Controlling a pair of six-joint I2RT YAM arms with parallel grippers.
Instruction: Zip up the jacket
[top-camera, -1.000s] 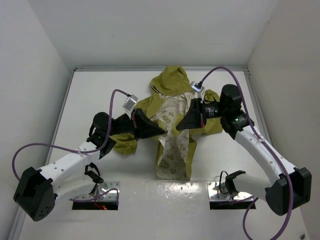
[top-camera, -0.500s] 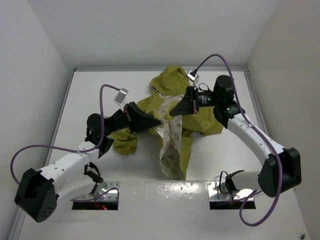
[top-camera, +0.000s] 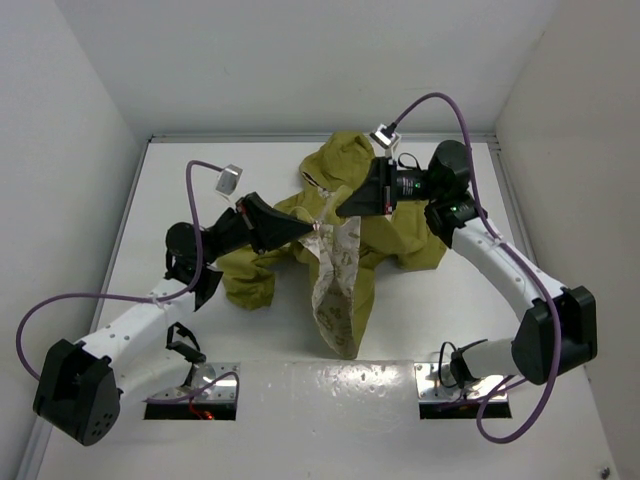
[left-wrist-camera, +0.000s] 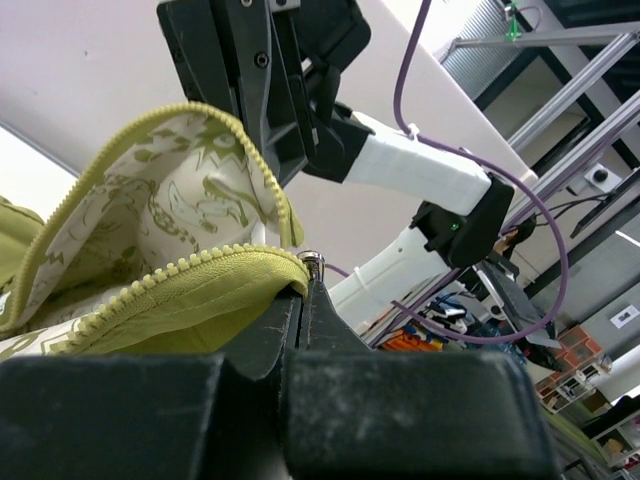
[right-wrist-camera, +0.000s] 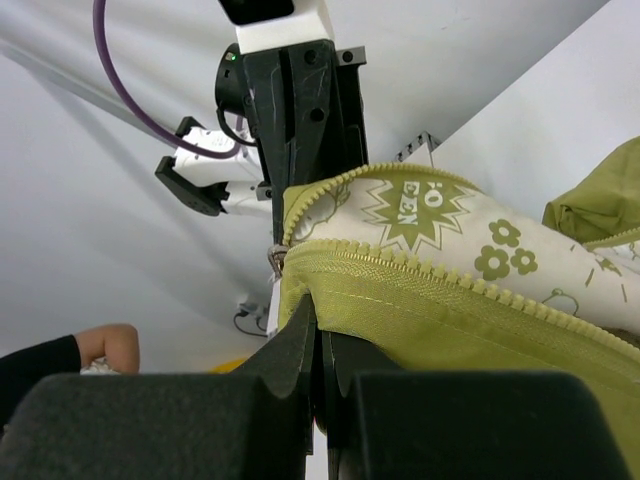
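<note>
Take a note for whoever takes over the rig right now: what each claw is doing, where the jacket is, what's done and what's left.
Left claw: shut on one zipper edge of the jacket.
Right claw: shut on the opposite zipper edge.
Jacket: far middle of the table, front lifted between the claws, lining showing.
Done: both edges gripped, held close together.
Left: zipper teeth are unjoined; mate the ends, then zip up.

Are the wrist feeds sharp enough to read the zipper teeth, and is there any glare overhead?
Left wrist: the jacket's zipper teeth are crisp, the left gripper in front is dark and slightly soft, and bright patches behind are washed out. Right wrist: teeth crisp too, right gripper dark, little detail. Top external: even light, glare only on the table's near edge.
</note>
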